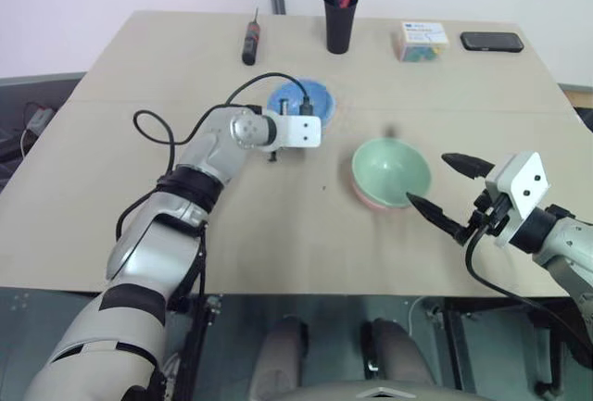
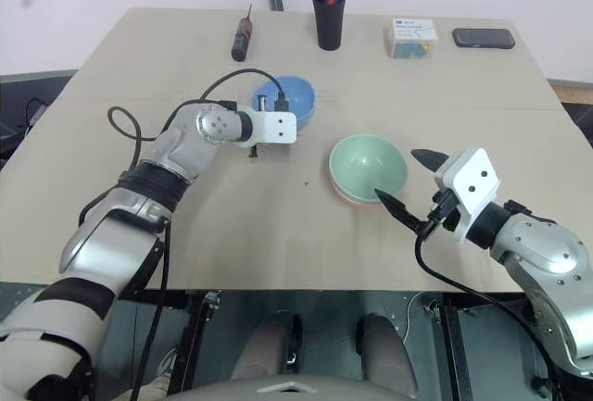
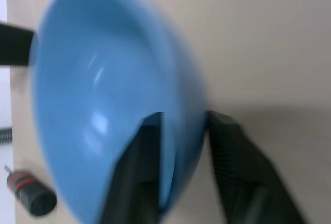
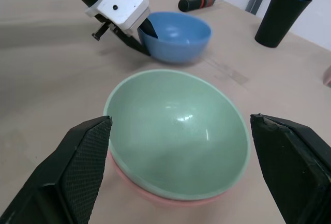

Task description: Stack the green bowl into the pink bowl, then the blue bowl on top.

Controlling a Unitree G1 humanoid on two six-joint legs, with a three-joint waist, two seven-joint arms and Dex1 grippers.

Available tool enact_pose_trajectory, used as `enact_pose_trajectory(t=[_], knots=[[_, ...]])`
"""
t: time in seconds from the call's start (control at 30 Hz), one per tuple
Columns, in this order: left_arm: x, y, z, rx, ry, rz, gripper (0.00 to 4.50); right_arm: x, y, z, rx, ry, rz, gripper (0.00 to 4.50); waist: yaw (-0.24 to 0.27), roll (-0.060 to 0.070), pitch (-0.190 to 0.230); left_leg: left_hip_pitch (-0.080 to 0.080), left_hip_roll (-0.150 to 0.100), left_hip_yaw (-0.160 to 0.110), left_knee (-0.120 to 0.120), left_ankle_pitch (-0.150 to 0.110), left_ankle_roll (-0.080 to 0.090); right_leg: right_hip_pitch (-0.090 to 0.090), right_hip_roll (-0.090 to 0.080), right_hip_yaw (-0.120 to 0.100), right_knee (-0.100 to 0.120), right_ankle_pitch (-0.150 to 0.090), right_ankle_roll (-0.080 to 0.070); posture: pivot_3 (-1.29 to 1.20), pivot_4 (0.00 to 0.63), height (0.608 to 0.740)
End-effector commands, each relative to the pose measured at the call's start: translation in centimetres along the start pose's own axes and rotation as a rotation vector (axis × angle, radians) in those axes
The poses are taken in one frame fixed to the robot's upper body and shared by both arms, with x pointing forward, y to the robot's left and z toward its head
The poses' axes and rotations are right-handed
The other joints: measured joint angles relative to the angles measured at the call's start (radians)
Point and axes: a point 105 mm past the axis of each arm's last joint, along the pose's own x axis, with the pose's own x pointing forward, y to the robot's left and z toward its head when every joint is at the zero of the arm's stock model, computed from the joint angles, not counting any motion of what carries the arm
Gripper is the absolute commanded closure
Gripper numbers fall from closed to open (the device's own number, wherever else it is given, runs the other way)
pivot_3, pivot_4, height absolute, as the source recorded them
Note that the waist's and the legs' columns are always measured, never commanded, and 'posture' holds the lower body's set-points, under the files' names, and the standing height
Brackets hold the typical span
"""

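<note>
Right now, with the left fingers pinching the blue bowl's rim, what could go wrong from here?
1. The left fingers hold only a thin edge of the blue bowl, so it may tilt or slip when lifted.
2. The green bowl sits loosely in the pink bowl; a hard placement could shift both.
3. The open right gripper beside that stack might get bumped.

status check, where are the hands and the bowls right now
Left hand shut on blue bowl rim. Right hand open, empty, beside green bowl, nested in pink bowl. Path between bowls clear.
</note>
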Motion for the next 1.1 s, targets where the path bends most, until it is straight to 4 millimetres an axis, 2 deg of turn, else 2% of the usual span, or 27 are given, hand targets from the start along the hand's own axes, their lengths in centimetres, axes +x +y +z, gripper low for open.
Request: enact_pose_trajectory(t=[0.03,0.17,0.27,0.37,0.43,0.53,0.57,0.63,0.67,0.7,0.73,0.8,0.9,0.97,1.0,1.07,1.1], knots=[[-1.3,2.2,2.2,0.028,-0.117,0.035,4.45,-0.6,-0.2,0.9,-0.045,-0.024,-0.031,0.00,0.000,0.000,0.000,0.000,0.000,0.000,0.000,0.000,0.000,0.000,0.000,0.000,0.000,0.000,0.000,0.00,0.150,0.740],[-3.8,2.7,7.4,0.053,-0.402,-0.021,4.45,-1.2,-0.2,0.5,-0.042,-0.002,-0.056,0.00,0.004,0.000,0.000,-0.001,0.000,0.000,0.000,0.000,0.000,0.000,0.000,0.000,0.000,0.000,0.000,0.00,0.150,0.740],[-6.2,1.9,12.2,0.143,-0.614,-0.125,4.45,-2.2,-0.1,-0.2,-0.036,0.035,-0.095,0.00,0.006,0.000,0.000,-0.001,0.000,0.000,0.000,0.000,0.000,0.000,-0.001,0.000,0.000,0.000,0.000,0.00,0.150,0.740],[-7.1,0.5,14.5,0.204,-0.706,-0.230,4.45,-3.4,0.0,-0.8,-0.025,0.064,-0.141,0.00,0.002,0.000,0.000,-0.001,0.000,0.000,0.000,0.000,0.000,0.000,-0.001,0.000,-0.001,0.000,0.000,0.00,0.150,0.740],[-7.1,-0.5,15.0,0.234,-0.730,-0.286,4.45,-4.1,0.2,-1.0,-0.018,0.080,-0.167,0.00,-0.001,0.001,-0.001,0.001,0.000,0.001,0.000,0.000,0.000,0.001,-0.001,0.000,0.001,0.000,0.000,0.00,0.150,0.740],[-6.5,-2.0,14.5,0.279,-0.714,-0.368,4.45,-5.2,0.6,-1.2,-0.013,0.106,-0.209,0.00,-0.015,0.002,-0.001,0.002,0.000,0.000,0.000,0.000,0.000,0.001,0.001,0.001,0.003,0.000,0.000,0.00,0.150,0.740],[-6.5,-2.3,14.2,0.288,-0.712,-0.387,3.88,-5.5,0.7,-1.2,-0.012,0.112,-0.220,0.00,-0.018,0.003,-0.002,0.003,0.000,0.000,0.000,0.000,0.000,0.001,0.001,0.001,0.003,0.000,0.000,0.00,0.150,0.740],[-6.3,-2.3,13.9,0.295,-0.702,-0.385,3.62,-6.0,0.9,-1.3,-0.009,0.120,-0.239,0.00,-0.022,0.003,-0.002,0.002,0.000,0.000,0.001,0.000,0.000,0.001,0.001,0.002,0.003,0.000,0.000,0.00,0.150,0.740],[-6.3,-2.0,13.9,0.284,-0.704,-0.366,3.37,-6.2,1.0,-1.3,-0.007,0.122,-0.244,0.00,-0.022,0.003,-0.002,0.002,0.000,0.000,0.001,0.000,0.000,0.001,0.001,0.002,0.003,0.000,0.000,0.00,0.150,0.740],[-6.4,-1.6,14.0,0.270,-0.709,-0.346,2.82,-6.2,1.0,-1.3,-0.006,0.123,-0.246,0.00,-0.023,0.003,-0.002,0.002,0.000,0.000,0.001,0.000,0.000,0.001,0.001,0.002,0.003,0.000,0.000,0.00,0.150,0.740],[-6.7,-0.9,14.1,0.232,-0.717,-0.313,2.68,-6.3,1.1,-1.3,-0.004,0.124,-0.243,0.00,-0.023,0.003,-0.002,0.002,0.000,0.001,0.001,0.000,0.000,0.001,0.001,0.002,0.003,0.000,0.000,0.00,0.150,0.740],[-7.5,0.3,13.7,0.124,-0.724,-0.282,2.68,-6.2,1.3,-1.3,-0.004,0.123,-0.227,0.00,-0.022,0.003,-0.002,0.002,0.000,0.001,0.002,0.000,0.000,0.001,0.001,0.002,0.002,0.000,0.000,0.00,0.150,0.740],[-8.5,0.9,12.6,-0.043,-0.719,-0.259,2.68,-6.0,1.3,-1.5,-0.007,0.119,-0.202,0.00,-0.025,0.003,-0.002,0.001,0.000,0.000,0.002,0.000,0.000,0.001,0.001,0.002,0.003,0.000,0.000,0.00,0.150,0.740],[-9.2,1.4,11.2,-0.240,-0.729,-0.165,2.68,-5.5,0.9,-1.8,-0.030,0.129,-0.173,0.00,-0.030,0.005,-0.003,0.002,0.001,0.000,0.001,0.000,0.000,0.001,0.001,0.002,0.002,0.000,0.000,0.00,0.150,0.740],[-9.8,1.5,10.7,-0.360,-0.791,-0.104,2.68,-5.3,0.5,-2.0,-0.044,0.134,-0.163,0.00,-0.030,0.005,-0.003,0.002,0.001,-0.001,0.001,0.000,0.000,0.001,0.001,0.003,0.003,0.000,0.000,0.00,0.150,0.740],[-10.3,1.1,9.2,-0.436,-0.772,-0.012,2.68,-4.9,0.1,-2.3,-0.037,0.133,-0.137,0.00,-0.028,0.006,-0.004,0.002,0.001,-0.001,0.001,0.000,0.000,0.001,0.001,0.003,0.002,0.000,0.000,0.00,0.150,0.740],[-10.5,0.7,7.7,-0.539,-0.746,0.027,2.68,-4.7,-0.3,-2.6,-0.031,0.139,-0.122,0.00,-0.027,0.005,-0.004,0.002,0.001,-0.001,0.002,0.000,0.000,0.001,0.001,0.003,0.003,0.000,0.000,0.00,0.150,0.740]])
